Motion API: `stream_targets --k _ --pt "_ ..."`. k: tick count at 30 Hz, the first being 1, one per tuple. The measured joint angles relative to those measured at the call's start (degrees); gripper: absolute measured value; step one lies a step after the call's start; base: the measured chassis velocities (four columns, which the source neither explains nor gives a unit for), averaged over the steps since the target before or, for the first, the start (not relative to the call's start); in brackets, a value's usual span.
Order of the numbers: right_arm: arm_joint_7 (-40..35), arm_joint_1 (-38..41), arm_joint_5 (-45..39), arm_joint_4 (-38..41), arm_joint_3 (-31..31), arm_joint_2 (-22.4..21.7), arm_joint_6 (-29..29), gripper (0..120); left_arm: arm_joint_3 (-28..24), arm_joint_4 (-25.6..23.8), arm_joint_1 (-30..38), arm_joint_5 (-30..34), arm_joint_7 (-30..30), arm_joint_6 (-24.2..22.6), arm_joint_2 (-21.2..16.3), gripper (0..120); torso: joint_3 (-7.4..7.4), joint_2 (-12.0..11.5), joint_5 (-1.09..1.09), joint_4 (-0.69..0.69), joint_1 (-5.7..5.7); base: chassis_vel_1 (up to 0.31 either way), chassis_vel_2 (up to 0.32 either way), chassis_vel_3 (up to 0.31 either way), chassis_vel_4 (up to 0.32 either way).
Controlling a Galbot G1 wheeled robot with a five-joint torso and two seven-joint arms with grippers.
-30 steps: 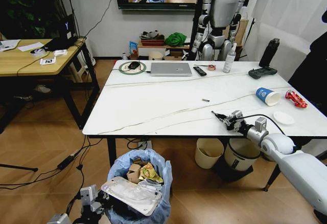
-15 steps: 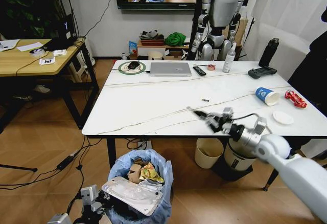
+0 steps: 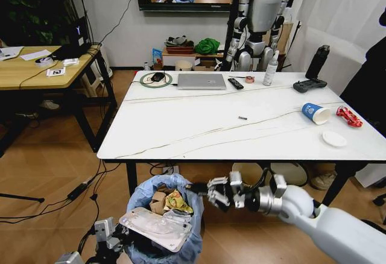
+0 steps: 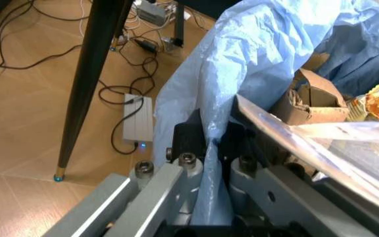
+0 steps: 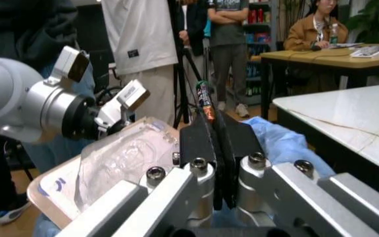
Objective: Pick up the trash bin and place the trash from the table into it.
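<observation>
R pincer point(image 3: 197, 188) clamped on a small battery, over trash bin point(image 3: 190, 207). L pincer point(image 4: 210, 140) pinching bin's bag edge.

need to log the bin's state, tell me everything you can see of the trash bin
The trash bin is a small round bin lined with a crinkled, translucent light-blue plastic bag. It sits low, in front of the table, with the left gripper clamped on its bagged rim. Inside lie a brown cardboard piece and a yellow wrapper; a clear flat plastic tray rests tilted across the opening. The right gripper, shut on a small battery, hangs by its rim.
</observation>
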State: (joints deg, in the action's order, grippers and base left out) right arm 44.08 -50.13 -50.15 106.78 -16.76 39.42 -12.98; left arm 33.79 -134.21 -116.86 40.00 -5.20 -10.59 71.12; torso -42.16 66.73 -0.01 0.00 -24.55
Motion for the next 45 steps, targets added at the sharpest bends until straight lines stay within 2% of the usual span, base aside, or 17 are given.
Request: stream_targets --k 12,14,19,21,25,26,27,31,32,37,41,45 --pt "-1.38 0.88 2.75 -1.14 -2.30 0.86 -1.56 0 -0.20 0.34 0.31 -0.01 0.01 -0.03 0.38 0 0.00 0.00 0.00 0.00 0.00 0.000 0.000 0.000 0.000" --pt "-1.39 0.90 2.78 -1.15 -2.23 0.78 -1.58 5 -0.17 0.34 0.30 -0.01 0.01 -0.03 0.38 0 0.00 0.00 0.00 0.00 0.00 0.000 0.000 0.000 0.000" --pt "-1.51 0.96 2.79 -0.92 -1.71 0.41 -1.58 28 -0.11 0.34 0.32 -0.10 0.03 -0.04 0.57 0 0.00 0.00 0.01 0.00 0.00 0.000 0.000 0.000 0.000" --pt "-1.53 0.92 2.79 -0.86 -1.71 0.34 -1.59 29 -0.08 0.34 0.34 -0.13 0.04 -0.04 0.59 0 0.00 0.00 0.00 0.00 0.00 0.000 0.000 0.000 0.000" --pt "-1.91 0.62 2.78 -0.34 -1.05 0.07 -1.71 46 -0.03 0.34 0.35 -0.19 0.08 -0.04 0.74 0 0.00 0.00 0.01 0.00 0.00 0.000 0.000 0.000 0.000" --pt "-2.43 0.26 2.69 0.07 0.21 0.15 -1.76 50 -0.03 0.34 0.28 -0.31 0.10 -0.04 0.76 0 0.00 0.00 0.00 0.00 0.00 0.000 0.000 0.000 0.000" --pt "-2.43 0.26 2.69 0.07 0.21 0.15 -1.76 50 -0.03 0.34 0.28 -0.31 0.10 -0.04 0.76 0 0.00 0.00 0.00 0.00 0.00 0.000 0.000 0.000 0.000" --pt "-7.05 -0.28 1.13 1.65 7.73 0.97 -0.95 69 -0.16 0.40 -0.02 -0.81 0.30 -0.03 0.59 0 0.00 0.00 0.01 0.00 0.00 0.000 0.000 0.000 0.000" --pt "-7.05 -0.28 1.13 1.65 7.73 0.97 -0.95 69 -0.16 0.40 -0.02 -0.81 0.30 -0.03 0.59 0 0.00 0.00 0.01 0.00 0.00 0.000 0.000 0.000 0.000" --pt "-17.97 -0.19 2.63 0.68 19.02 1.48 5.47 92 -0.50 0.43 0.09 -1.16 0.61 0.07 0.53 0 0.00 0.00 0.00 0.00 0.00 0.000 0.000 0.000 0.000" --pt "-22.92 -0.09 0.92 -1.13 21.85 1.76 8.51 99 -0.69 0.57 0.12 -1.24 0.77 0.13 0.24 0 -0.01 0.00 0.02 0.00 0.00 0.000 0.000 0.000 0.000" --pt "-26.14 0.19 -1.98 -3.41 23.58 1.86 10.69 100 -0.83 0.77 0.42 -1.20 0.81 0.13 -0.15 0 -0.01 0.00 0.01 -0.01 0.00 0.000 0.000 0.000 0.000"
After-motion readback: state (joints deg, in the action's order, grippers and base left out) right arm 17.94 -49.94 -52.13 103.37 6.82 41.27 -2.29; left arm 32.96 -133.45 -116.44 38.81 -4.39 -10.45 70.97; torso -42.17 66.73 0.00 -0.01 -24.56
